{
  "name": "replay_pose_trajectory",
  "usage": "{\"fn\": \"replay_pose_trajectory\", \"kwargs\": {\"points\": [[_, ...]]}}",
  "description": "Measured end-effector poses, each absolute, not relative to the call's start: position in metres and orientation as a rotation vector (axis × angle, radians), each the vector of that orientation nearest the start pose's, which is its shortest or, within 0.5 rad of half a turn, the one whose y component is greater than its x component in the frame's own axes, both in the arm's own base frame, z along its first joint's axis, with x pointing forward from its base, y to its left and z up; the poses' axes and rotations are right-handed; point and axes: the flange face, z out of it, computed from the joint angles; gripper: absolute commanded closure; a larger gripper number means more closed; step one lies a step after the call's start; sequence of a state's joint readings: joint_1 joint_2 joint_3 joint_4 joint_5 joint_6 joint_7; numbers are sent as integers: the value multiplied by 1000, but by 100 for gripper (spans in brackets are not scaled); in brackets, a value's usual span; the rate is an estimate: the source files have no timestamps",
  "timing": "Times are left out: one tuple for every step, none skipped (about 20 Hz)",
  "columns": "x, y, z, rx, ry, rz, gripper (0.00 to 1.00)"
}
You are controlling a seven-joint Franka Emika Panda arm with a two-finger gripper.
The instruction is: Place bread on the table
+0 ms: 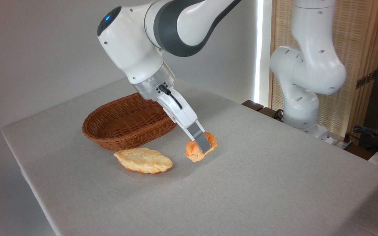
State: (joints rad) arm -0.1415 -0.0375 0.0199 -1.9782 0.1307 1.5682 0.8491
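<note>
The bread (194, 151) is a small orange-golden knotted bun tilted between my fingers close to the table (258, 183), which is covered in light grey cloth. My gripper (204, 146) is opening around the bread, one grey finger (200, 137) crossing its front and the other hidden behind it. The bun is to the right of the wicker basket and of the pale loaf. Whether its lower edge touches the cloth I cannot tell.
A brown oval wicker basket (128, 123) stands left of the gripper. A paler flat braided loaf (143, 160) lies on the cloth in front of it. The arm's white base (302, 95) rises at the table's far right edge, with cables (372, 136) beyond.
</note>
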Motion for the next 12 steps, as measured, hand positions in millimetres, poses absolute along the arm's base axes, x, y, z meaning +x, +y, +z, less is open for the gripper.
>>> {"fn": "replay_pose_trajectory", "kwargs": {"points": [[499,-46,462,-2720,1473,609,0],[499,-45,464,-2721,1471,602,0],[499,-45,465,-2722,1470,599,0],[498,-44,466,-2722,1469,596,0],[498,-44,466,-2722,1469,594,0],[498,-44,467,-2722,1469,591,0],[499,-44,471,-2722,1468,580,0],[501,-45,478,-2721,1466,556,0],[504,-45,490,-2720,1462,515,0],[509,-46,514,-2726,1454,435,0],[512,-45,532,-2746,1444,368,0],[515,-42,553,-2784,1429,285,0]]}}
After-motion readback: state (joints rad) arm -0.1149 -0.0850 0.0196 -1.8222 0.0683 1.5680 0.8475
